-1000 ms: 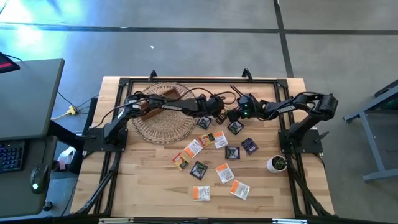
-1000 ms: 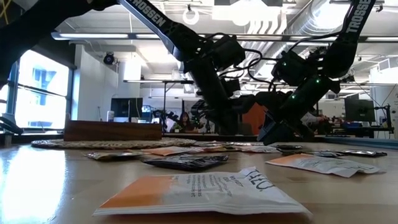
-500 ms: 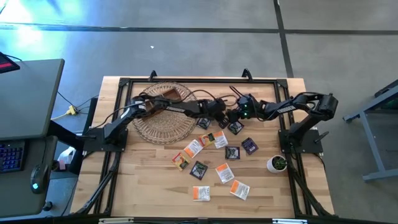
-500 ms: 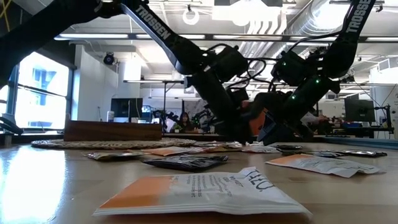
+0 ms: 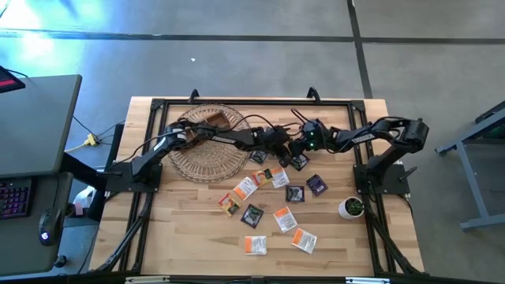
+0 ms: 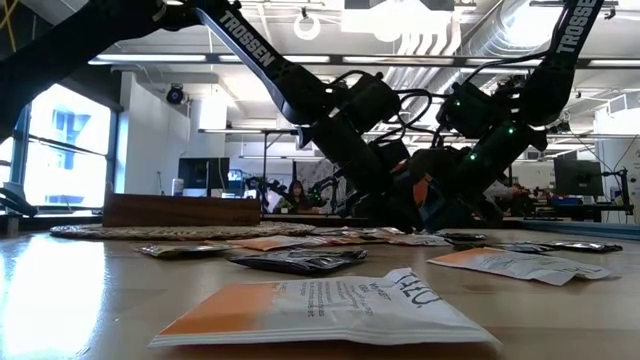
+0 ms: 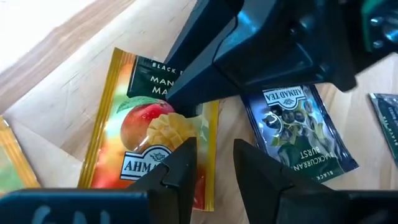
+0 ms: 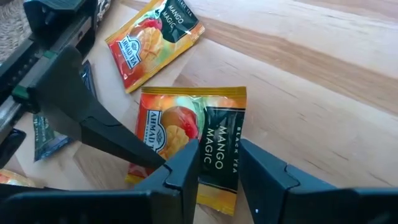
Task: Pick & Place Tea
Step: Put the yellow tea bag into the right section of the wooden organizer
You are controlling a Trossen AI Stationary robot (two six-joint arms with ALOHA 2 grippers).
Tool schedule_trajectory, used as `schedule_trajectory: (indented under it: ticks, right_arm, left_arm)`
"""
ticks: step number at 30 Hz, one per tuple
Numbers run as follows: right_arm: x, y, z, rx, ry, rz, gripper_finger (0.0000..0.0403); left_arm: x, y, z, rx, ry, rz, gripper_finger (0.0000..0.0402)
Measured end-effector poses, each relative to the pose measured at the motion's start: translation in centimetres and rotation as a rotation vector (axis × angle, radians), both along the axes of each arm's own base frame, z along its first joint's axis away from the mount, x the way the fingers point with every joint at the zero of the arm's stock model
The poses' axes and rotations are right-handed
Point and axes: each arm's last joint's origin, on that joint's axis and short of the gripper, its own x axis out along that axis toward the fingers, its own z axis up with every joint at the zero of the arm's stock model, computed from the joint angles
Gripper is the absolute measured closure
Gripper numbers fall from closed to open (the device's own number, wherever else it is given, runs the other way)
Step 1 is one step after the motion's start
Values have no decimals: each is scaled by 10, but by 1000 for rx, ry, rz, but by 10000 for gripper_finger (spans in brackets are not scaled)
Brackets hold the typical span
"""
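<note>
Wooden desk (image 5: pixel 189 237), sachets scattered mid-desk. Both claws meet toward 12 o'clock over one mango sachet (image 8: pixel 193 146). Left claw (image 7: pixel 211 163) and right claw (image 8: pixel 217 163) each slightly parted, holding nothing. Sachet lies flat just ahead of both; I judge neither arm nearer. Blackcurrant sachet (image 7: pixel 298 134) beside.

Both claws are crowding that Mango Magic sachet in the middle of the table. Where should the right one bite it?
Probably the free edge nearest the right claw, coming down from above. The Mango Magic sachet lies flat on the table, so only an edge offers a lip; its middle gives nothing to pinch. The left claw is already pressing in from the opposite side, so stay on your own side.
</note>
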Motion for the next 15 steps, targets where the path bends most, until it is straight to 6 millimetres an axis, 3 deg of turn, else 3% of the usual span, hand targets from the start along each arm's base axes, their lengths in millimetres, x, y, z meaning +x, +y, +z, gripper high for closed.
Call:
schedule_trajectory:
  ticks: [7, 13, 15]
  right_arm:
    - [-1, -1, 0, -64, 38, 33, 394]
    - [0, -1, 1, -115, 45, 70, 398]
    - [0, -1, 2, -135, 51, 82, 399]
  left_arm:
    - [0, 0, 6, 7, 4, 0, 294]
    - [-10, -6, 22, -2, 87, -22, 322]
    - [-16, -8, 41, -23, 75, -45, 345]
